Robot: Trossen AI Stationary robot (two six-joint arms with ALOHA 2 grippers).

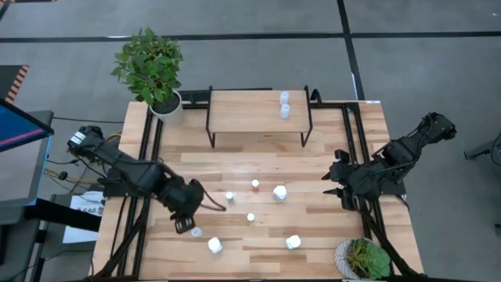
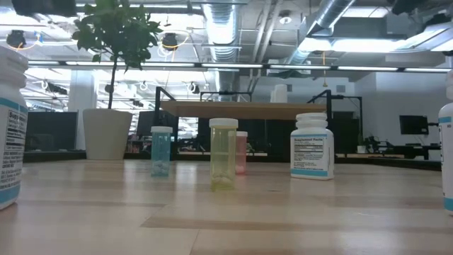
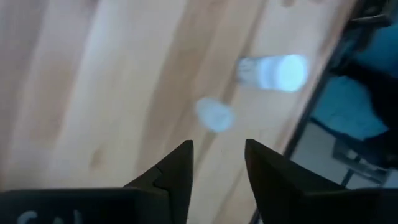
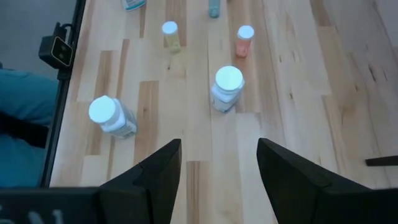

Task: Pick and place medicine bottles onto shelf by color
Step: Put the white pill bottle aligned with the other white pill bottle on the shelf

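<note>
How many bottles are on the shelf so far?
2: both bottles stand close together near the right end of the shelf. The rest remain down on the table. None look hidden.

- Shelf: light wood top, black legs, at the table's far edge, two white bottles on its right end.
- Seven bottles stand scattered on the table: blue vial, yellow vial, pink vial, white labelled bottles.
</note>
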